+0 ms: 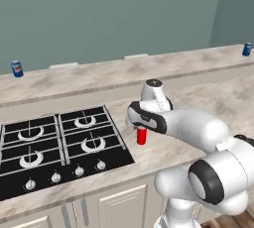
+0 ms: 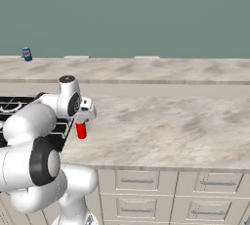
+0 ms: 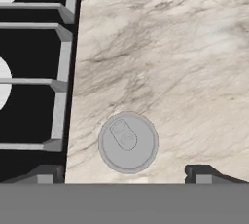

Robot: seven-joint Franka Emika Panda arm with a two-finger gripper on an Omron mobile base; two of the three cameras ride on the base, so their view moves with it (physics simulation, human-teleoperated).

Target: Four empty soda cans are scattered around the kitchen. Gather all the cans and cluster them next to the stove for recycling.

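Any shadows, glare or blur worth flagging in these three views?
Left base view: even, flat lighting, no glare, red can sharp. Right base view: the far blue can is small and soft. Hand view: faint shadow ring around the can top; counter texture slightly smeared.

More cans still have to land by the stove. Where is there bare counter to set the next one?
The marble right of the red can, toward the counter's front edge, is bare, as is the stretch behind it up to the back ledge. It is tight between the can and the stove, under the open pincer. Two blue cans stand far off on the ledge.
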